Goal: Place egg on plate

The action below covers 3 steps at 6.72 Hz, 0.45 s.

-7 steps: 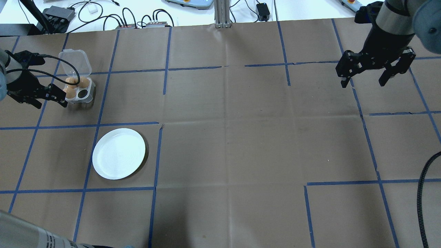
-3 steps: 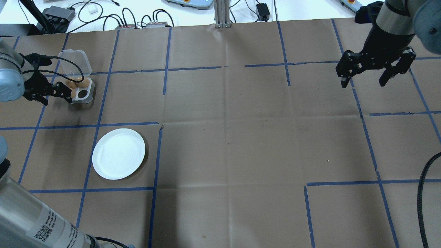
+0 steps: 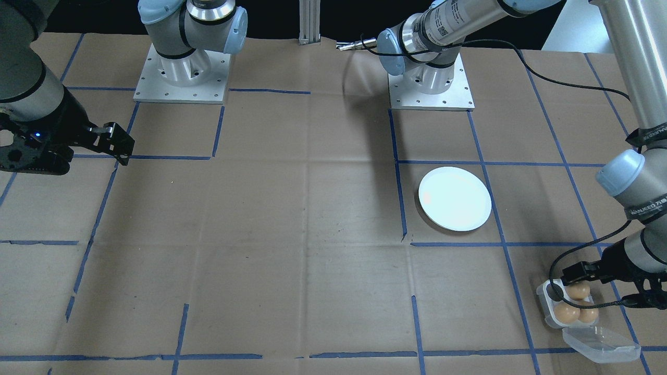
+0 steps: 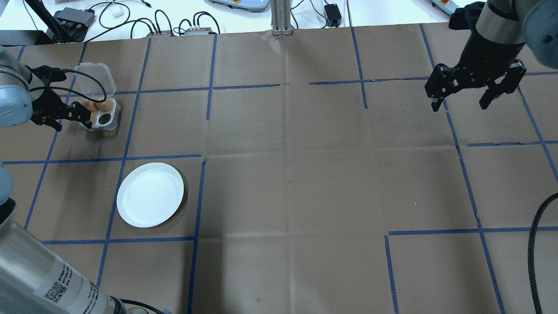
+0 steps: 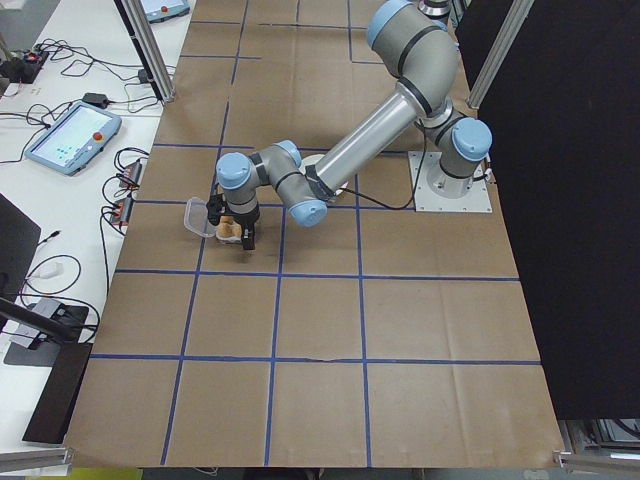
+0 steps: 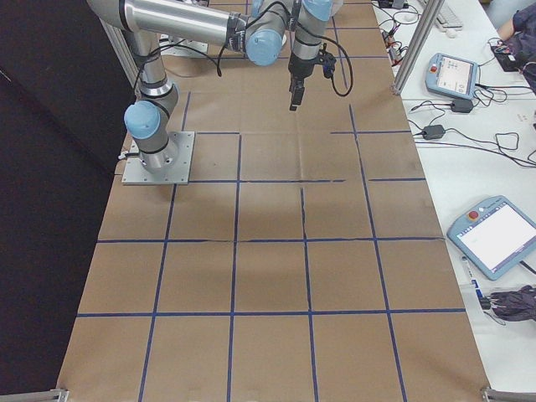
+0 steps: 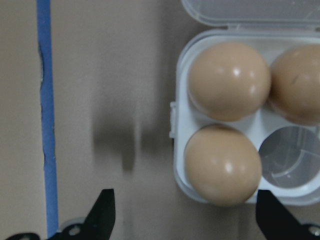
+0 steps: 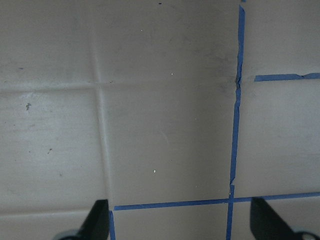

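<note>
The left gripper (image 4: pixel 69 117) hangs with fingers wide over the small white egg tray (image 4: pixel 104 118) holding three brown eggs (image 7: pixel 223 165). The round white plate (image 4: pixel 150 194) lies apart; the right gripper (image 4: pixel 463 101) is wide too

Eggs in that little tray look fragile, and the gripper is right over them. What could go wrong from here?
Judging from these views:
1. The left gripper is open, straddling the near egg. That egg touches its neighbour, so a finger could nudge or crack either one.
2. The egg tray looks light and sits loose on the paper, so it might slide or lift.
3. The plate is flat, so a released egg could roll off.
</note>
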Each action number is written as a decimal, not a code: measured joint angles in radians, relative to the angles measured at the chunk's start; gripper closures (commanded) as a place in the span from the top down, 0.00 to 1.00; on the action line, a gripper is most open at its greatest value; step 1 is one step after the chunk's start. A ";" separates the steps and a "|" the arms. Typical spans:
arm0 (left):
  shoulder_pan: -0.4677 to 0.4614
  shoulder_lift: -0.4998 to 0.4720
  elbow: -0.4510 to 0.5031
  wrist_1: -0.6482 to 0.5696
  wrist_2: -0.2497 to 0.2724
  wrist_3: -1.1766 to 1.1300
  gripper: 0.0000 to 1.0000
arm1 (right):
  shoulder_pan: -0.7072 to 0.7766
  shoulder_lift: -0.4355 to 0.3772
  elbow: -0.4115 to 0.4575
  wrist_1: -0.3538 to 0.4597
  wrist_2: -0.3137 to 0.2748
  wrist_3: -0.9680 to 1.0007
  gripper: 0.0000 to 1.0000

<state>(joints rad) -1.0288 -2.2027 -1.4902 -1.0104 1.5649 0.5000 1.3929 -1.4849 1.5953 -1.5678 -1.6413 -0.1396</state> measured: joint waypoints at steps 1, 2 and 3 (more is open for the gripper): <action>-0.002 -0.002 0.005 -0.003 -0.004 0.000 0.96 | 0.000 0.000 0.000 0.000 0.000 0.000 1.00; -0.003 -0.003 0.009 -0.004 -0.010 0.000 0.96 | 0.000 0.000 0.000 0.000 0.000 0.000 1.00; -0.003 -0.004 0.012 -0.004 -0.020 0.000 0.92 | 0.000 0.000 0.000 0.000 0.001 0.000 1.00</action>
<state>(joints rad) -1.0322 -2.2066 -1.4779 -1.0143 1.5450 0.4997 1.3929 -1.4849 1.5953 -1.5677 -1.6407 -0.1396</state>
